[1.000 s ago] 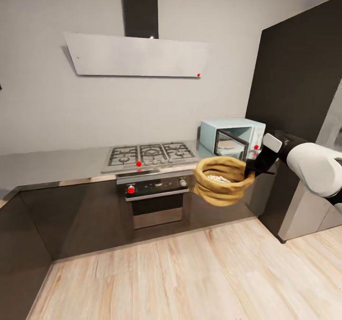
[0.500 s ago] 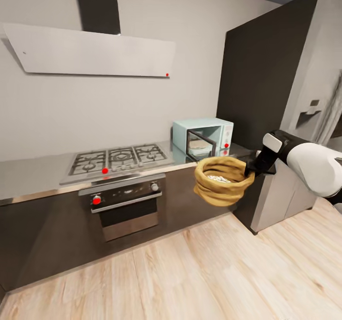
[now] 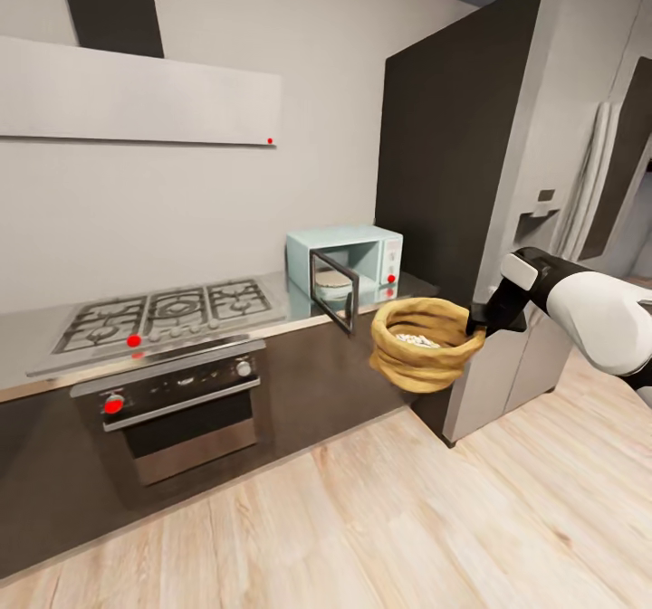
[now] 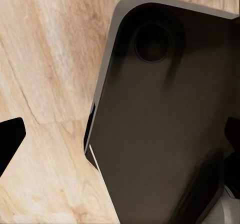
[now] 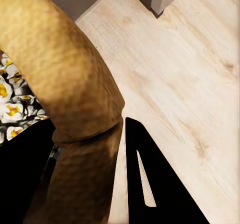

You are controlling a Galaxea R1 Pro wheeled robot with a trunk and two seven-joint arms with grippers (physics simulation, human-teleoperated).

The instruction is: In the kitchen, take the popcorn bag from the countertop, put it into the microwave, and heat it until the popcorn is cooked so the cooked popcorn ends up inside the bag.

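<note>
One popcorn bag point(image 3: 420, 342) hangs in mid-air, mouth up, its rim pinched at the right side in the right pincer point(image 3: 476, 321). Beyond it to the left, the microwave point(image 3: 345, 264) sits on the countertop point(image 3: 272, 301), door ajar, so that arm is nearer.

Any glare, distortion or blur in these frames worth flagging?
Head view: wide-angle lean on the tall dark cabinet; the countertop mirrors the microwave. Right wrist view: the popcorn bag is soft up close, its lower folds in shadow. Left wrist view: flat lighting, a glossy dark panel.
</note>
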